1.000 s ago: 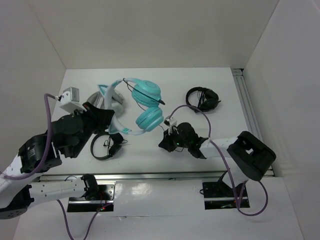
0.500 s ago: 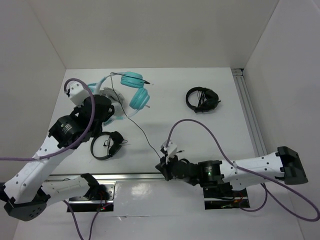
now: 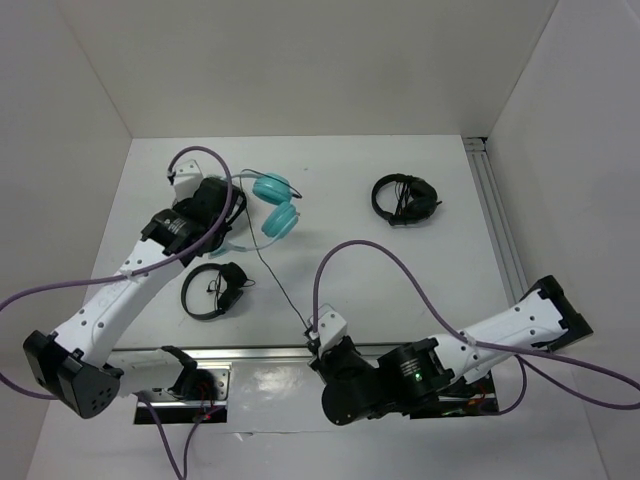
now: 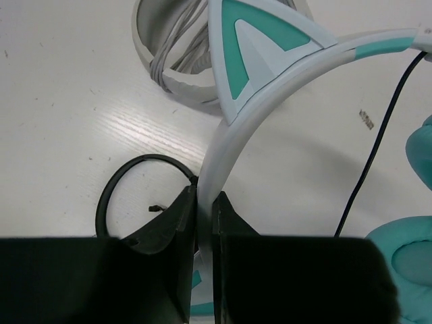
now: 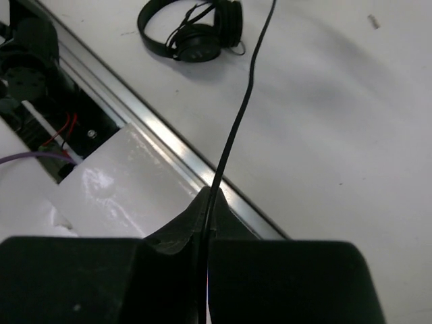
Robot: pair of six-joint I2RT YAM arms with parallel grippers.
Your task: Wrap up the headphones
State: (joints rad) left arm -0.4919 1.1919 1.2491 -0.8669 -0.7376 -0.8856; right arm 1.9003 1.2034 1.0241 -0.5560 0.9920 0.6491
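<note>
The teal headphones point(image 3: 276, 205) hang at the back left, both round earcups seen from the side. My left gripper point(image 3: 224, 216) is shut on their white-and-teal headband point(image 4: 283, 81), just below a cat ear point(image 4: 251, 47); the band passes between the jaws of that gripper point(image 4: 204, 206). The thin black cable point(image 3: 281, 287) runs taut from the earcups down to the near edge. There my right gripper point(image 3: 314, 338) is shut on it. In the right wrist view the cable point(image 5: 247, 94) enters the closed gripper point(image 5: 208, 202) above the metal rail.
Small black headphones point(image 3: 214, 291) lie under the left arm, also visible as black headphones point(image 5: 196, 30). Another black pair point(image 3: 405, 198) sits at the back right. Grey-white folded headphones point(image 4: 169, 47) lie near the headband. A metal rail point(image 3: 260, 350) borders the near edge, another rail point(image 3: 497, 225) the right side.
The left arm has carried the headphones toward the back left. The right gripper has drawn the cable back toward the near edge, pulling it out long and straight.
</note>
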